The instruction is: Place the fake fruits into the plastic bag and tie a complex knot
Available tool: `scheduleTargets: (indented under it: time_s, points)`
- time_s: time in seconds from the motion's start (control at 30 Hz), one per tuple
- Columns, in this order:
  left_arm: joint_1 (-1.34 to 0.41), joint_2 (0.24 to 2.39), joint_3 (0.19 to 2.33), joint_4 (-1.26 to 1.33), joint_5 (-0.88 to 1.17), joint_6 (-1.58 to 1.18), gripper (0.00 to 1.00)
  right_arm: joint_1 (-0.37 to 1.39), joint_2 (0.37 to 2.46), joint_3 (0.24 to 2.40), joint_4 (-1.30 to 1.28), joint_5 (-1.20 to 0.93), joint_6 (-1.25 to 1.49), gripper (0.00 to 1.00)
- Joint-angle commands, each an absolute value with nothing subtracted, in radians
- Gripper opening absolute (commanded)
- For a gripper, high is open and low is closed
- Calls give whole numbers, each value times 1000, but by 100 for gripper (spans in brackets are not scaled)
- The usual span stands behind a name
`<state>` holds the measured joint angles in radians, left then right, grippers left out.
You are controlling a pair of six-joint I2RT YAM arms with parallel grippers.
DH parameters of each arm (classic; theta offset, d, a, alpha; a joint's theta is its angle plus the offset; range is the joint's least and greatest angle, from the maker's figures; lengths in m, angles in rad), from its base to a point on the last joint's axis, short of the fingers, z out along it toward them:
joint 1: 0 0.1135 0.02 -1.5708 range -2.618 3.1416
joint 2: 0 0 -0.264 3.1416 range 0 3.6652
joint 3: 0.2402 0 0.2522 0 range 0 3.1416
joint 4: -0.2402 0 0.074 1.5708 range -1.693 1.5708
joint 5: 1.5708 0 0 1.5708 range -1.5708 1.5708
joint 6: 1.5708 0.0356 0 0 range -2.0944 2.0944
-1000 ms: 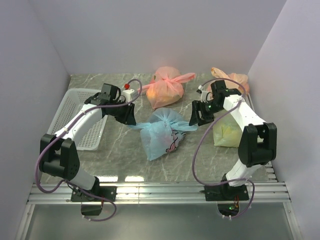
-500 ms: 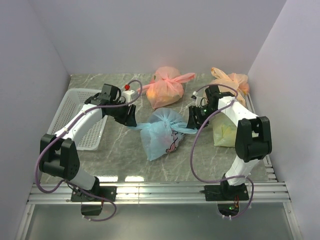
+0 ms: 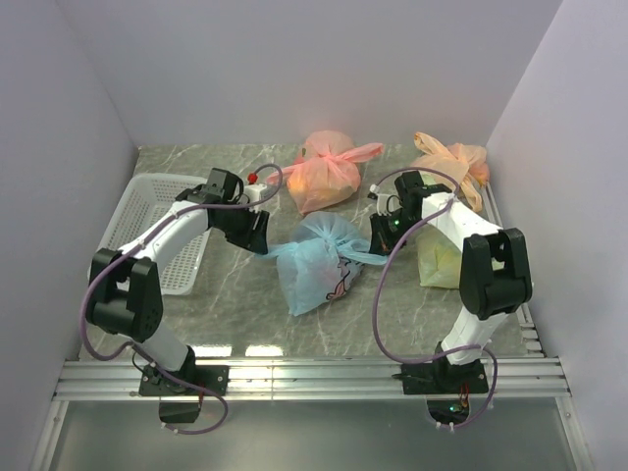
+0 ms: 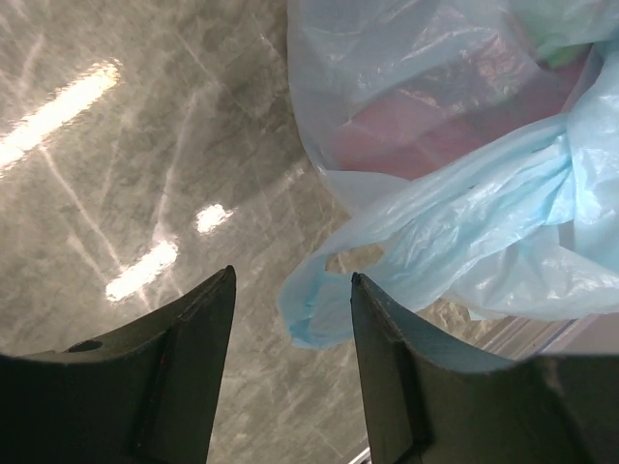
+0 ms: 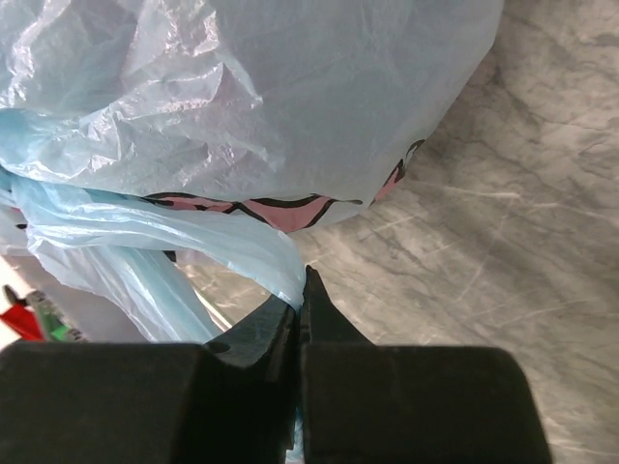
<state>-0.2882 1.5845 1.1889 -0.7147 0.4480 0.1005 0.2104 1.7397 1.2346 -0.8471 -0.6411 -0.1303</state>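
Tightening the knot (image 4: 566,179), I judge: bag (image 3: 319,275) midway between the bench's side edges, right gripper (image 5: 301,290) clamped on one handle end (image 5: 256,253), left gripper (image 4: 290,280) agape round the other, which needs pinching, then pulling

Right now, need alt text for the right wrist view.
The right gripper is shut on a handle end of the light blue plastic bag, whose crinkled bulk fills the upper left. A pink-and-dark print shows along the bag's lower edge; grey marble table lies to the right.
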Motion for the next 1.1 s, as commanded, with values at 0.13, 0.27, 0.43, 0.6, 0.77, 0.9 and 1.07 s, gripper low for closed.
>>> scheduleTargets:
  time_s: [0.13, 0.27, 0.43, 0.6, 0.77, 0.9, 1.07]
  points:
    - [-295, 1614, 1180, -657, 643, 49, 59, 232, 1674, 1220, -798, -568, -190, 0]
    - [-331, 1626, 1151, -629, 637, 74, 61, 233, 1663, 1216, -788, -572, -198, 0]
    - [-348, 1660, 1105, -597, 607, 126, 61, 233, 1651, 1212, -782, -577, -212, 0]
    - [-348, 1677, 1077, -623, 588, 201, 54, 232, 1637, 1213, -793, -552, -236, 0]
    - [-324, 1663, 1081, -681, 399, 225, 18, 227, 1588, 1190, -805, -421, -302, 0]
    - [-285, 1606, 1104, -715, 220, 233, 0, 218, 1540, 1161, -787, -247, -353, 0]
    - [-226, 1560, 1143, -732, 3, 253, 0, 167, 1499, 1157, -772, -98, -385, 0]
